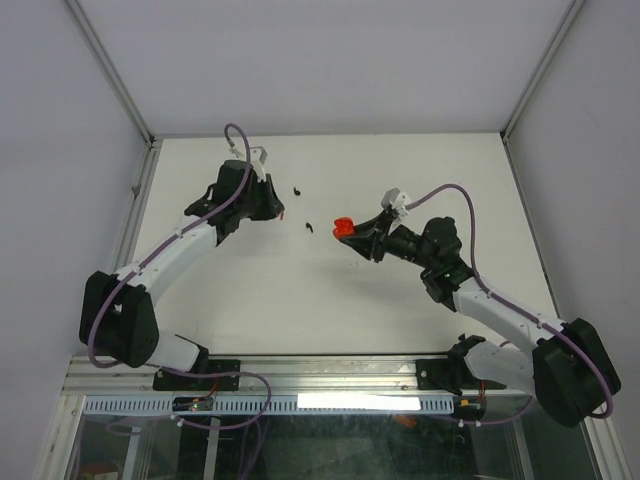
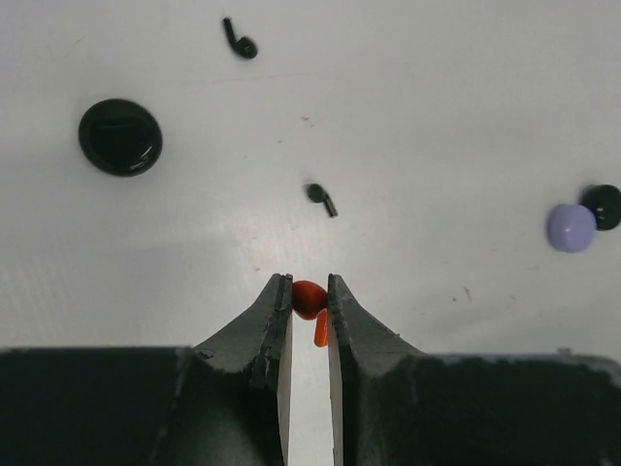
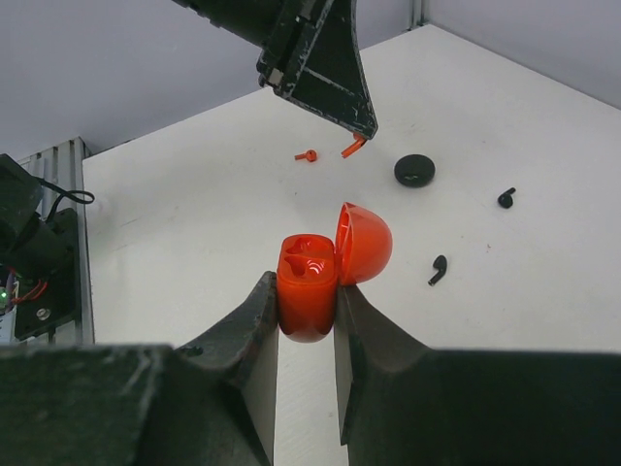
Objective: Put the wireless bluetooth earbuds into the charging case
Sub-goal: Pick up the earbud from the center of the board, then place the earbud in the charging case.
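My left gripper [image 2: 310,283] is shut on a red earbud [image 2: 310,299], head between the tips and stem pointing back, held above the table. It shows at the top of the right wrist view [image 3: 342,107] with the bud's stem [image 3: 354,146] sticking out. My right gripper [image 3: 307,291] is shut on an open red charging case [image 3: 308,282], lid [image 3: 365,243] flipped to the right, both sockets empty. In the top view the case [image 1: 343,228] is right of the left gripper [image 1: 272,207]. A second red earbud [image 3: 308,155] lies on the table.
Two black earbuds [image 2: 241,43] [image 2: 322,196] lie on the table ahead of the left gripper. A round black case [image 2: 120,137] sits to its left. A pale purple case [image 2: 571,227] and another black one [image 2: 605,206] sit at the right.
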### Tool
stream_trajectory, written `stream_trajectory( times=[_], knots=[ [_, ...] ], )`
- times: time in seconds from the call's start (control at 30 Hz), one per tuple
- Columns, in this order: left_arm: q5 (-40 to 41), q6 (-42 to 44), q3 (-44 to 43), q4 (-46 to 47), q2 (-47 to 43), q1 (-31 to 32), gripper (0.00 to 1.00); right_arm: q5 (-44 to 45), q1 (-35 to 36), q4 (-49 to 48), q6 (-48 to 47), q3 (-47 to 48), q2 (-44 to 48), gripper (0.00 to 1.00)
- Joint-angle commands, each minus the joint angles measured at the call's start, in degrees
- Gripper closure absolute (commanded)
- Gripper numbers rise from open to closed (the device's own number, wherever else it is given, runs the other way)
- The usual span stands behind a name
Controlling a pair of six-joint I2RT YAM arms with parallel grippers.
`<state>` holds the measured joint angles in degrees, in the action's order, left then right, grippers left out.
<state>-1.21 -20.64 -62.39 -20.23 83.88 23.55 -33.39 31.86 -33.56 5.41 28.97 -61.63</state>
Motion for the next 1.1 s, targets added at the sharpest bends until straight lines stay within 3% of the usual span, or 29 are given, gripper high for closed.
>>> stream_trajectory(
  times=[0.0,0.27,0.53,0.9,1.07],
  knots=[
    [-9.94,-1.02,3.15,12.93,-8.08,0.16,0.94,-1.35,0.98,-9.47,3.15,0.64,-1.90,1.00],
    [-17.28,-0.36,8.41,25.78,-16.88,2.91,0.94,-1.51,2.45,-15.15,5.89,1.13,-5.05,1.00],
    [-18.92,1.02,10.68,33.31,-20.59,8.08,0.92,-1.68,3.24,-21.82,9.49,0.67,-7.11,1.00],
    [-21.15,2.76,12.01,39.13,-22.91,13.71,0.91,-3.62,3.16,-46.34,11.93,-4.31,-12.27,1.00],
    [-23.71,2.87,12.67,40.04,-24.04,14.74,0.91,-4.77,3.16,-50.64,13.35,-2.87,-14.88,1.00]
  ],
)
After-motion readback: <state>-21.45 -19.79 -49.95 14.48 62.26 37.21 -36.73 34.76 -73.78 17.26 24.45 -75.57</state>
